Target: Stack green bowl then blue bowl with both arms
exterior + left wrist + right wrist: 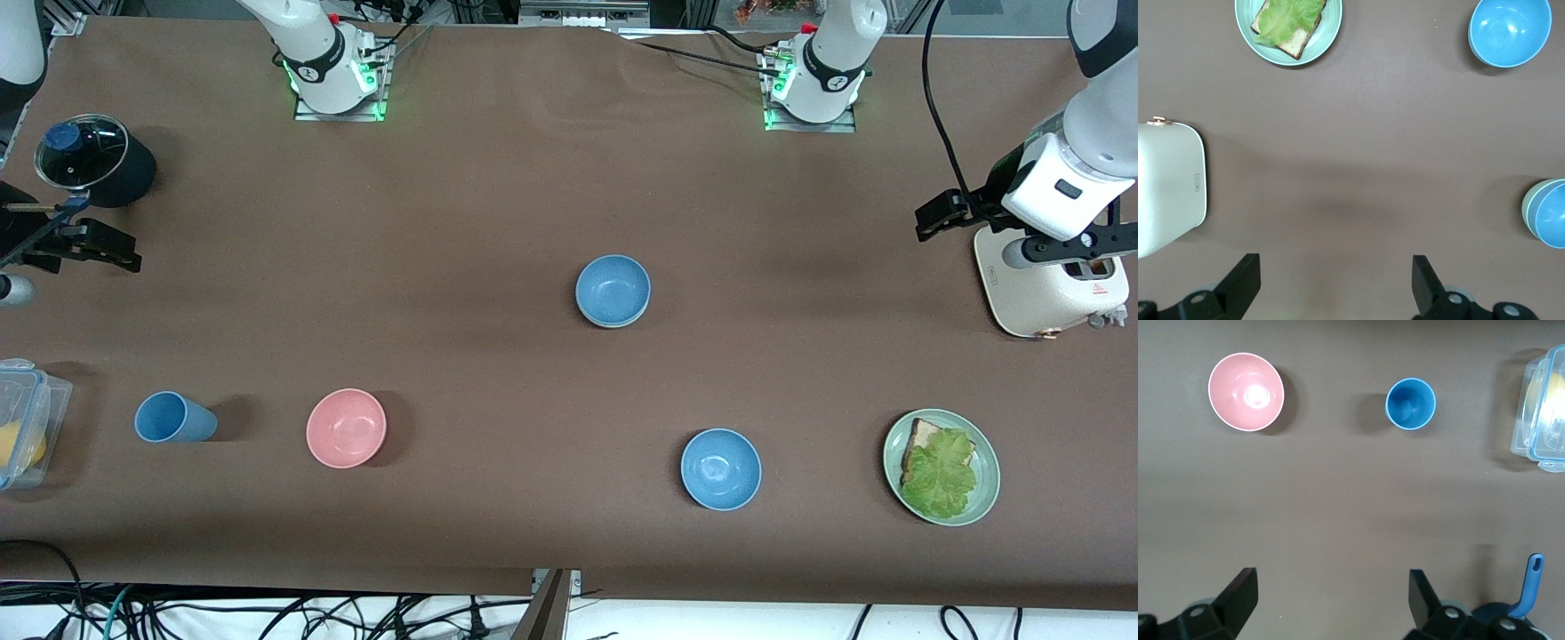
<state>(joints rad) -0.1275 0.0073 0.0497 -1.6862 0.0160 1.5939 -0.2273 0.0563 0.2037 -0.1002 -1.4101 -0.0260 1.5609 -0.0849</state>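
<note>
The blue bowl [613, 290] sits nested in the green bowl [612, 322] near the middle of the table. From the front only a thin pale rim of the green one shows, on the side nearer the camera. The left wrist view shows that rim [1530, 208] more plainly, as a crescent beside the blue bowl [1550, 215].

A brighter azure bowl [721, 468] stands nearer the camera, and a plate [987, 471] with bread and lettuce lies toward the left arm's end. A pink bowl [346, 428] and a cup [172, 418] lie toward the right arm's end, with a clear box [34, 409] at the table's edge.

The left gripper [944, 218] hangs beside a white appliance [1049, 289], fingers [1239, 283] spread wide and holding nothing. The right gripper [98, 249] hovers close to a lidded dark pot [93, 160], fingers [1238, 597] also wide apart and empty. The front and right wrist views show a blue handle [1527, 585] beside that gripper. Both arms wait clear of the stack.
</note>
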